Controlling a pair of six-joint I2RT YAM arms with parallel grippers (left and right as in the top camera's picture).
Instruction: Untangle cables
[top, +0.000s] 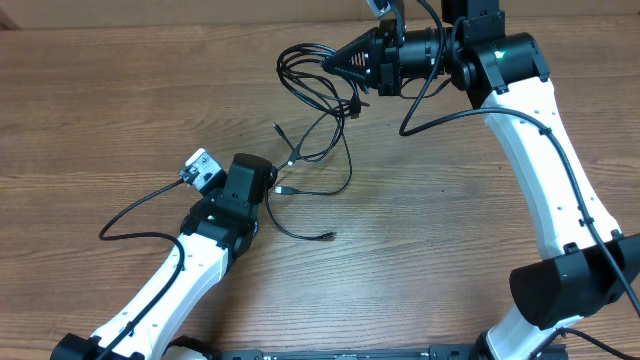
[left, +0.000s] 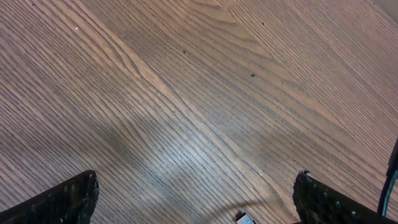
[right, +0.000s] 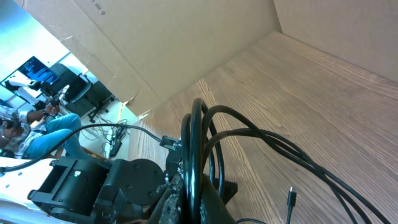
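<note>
- My right pincer (top: 338, 62) is closed on a bunch of looped cables (right: 198, 143) at the upper centre of the overhead view. The wrist view shows several black loops standing up between its fingers.
- My left pincer (left: 196, 183) stands wide open and holds nothing. It hovers low over the bare counter (top: 120, 90), left of centre in the overhead view, and wood grain and a small plug show between its fingers.
- The small plug (left: 244, 218) shows at the bottom edge of the left wrist view. It lies below that pincer and apart from the fingers.
- From the held loops, strands trail down the middle of the frame and cross one another near a junction (top: 296, 157). One long strand curves on to a free plug end (top: 328, 237) at lower centre.
- I judge the task to be at an early stage. The cords form one connected clump, and none lies by itself, apart from the others.
- From overhead I cannot tell how many cords there are. The crossing may be a true knot or only overlapping strands.
- What is left, as I see it, is to take one loose end with the open pincer, draw it clear while the other keeps hold of the bundle, and repeat this for each cord.
</note>
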